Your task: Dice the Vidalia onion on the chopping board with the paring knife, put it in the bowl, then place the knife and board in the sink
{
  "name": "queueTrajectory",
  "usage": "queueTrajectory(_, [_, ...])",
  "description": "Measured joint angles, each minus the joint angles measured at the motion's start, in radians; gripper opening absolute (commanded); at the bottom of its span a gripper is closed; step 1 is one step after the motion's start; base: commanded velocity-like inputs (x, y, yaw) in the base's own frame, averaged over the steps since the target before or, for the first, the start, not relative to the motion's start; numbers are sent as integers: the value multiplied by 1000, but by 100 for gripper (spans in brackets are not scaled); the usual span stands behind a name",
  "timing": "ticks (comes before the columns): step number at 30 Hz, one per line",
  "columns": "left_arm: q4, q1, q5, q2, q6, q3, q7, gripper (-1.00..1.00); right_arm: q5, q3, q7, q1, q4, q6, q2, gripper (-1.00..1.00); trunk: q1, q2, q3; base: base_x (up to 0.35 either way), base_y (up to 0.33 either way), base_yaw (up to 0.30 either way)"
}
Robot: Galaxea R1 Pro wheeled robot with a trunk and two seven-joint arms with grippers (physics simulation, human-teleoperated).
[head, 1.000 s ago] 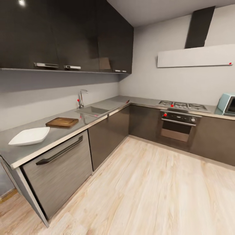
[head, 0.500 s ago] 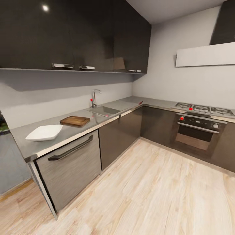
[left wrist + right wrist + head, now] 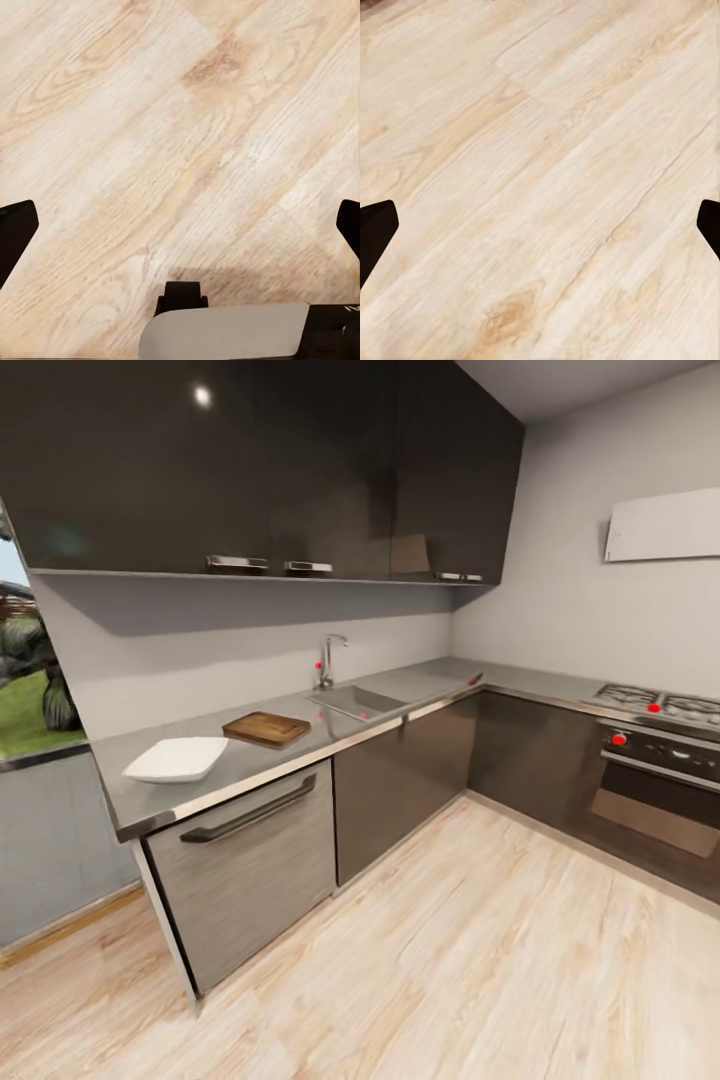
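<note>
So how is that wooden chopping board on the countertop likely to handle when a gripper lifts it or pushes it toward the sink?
The chopping board looks like a flat wooden slab, so probably stiff, not floppy. Lying flat on the smooth grey countertop, it would likely slide rather than tip or roll. Its low profile may make an edge grasp awkward; from here its handle hole is too small to see.

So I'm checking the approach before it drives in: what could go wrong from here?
1. The bowl sits near the countertop end; a wide swing past that corner could knock it.
2. The chopping board lies close to the sink, so reaching into the basin might shove it.
3. From this distance the onion cannot be made out in the sink, so any grasp needs a closer look first.
</note>
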Motion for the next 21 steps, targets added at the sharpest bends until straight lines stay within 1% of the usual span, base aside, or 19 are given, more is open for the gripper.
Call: queueTrajectory(21, [0,0,0,0,0,0,0,100,0,0,0,0,0,0,0,100,0,0,0,102,-142,283])
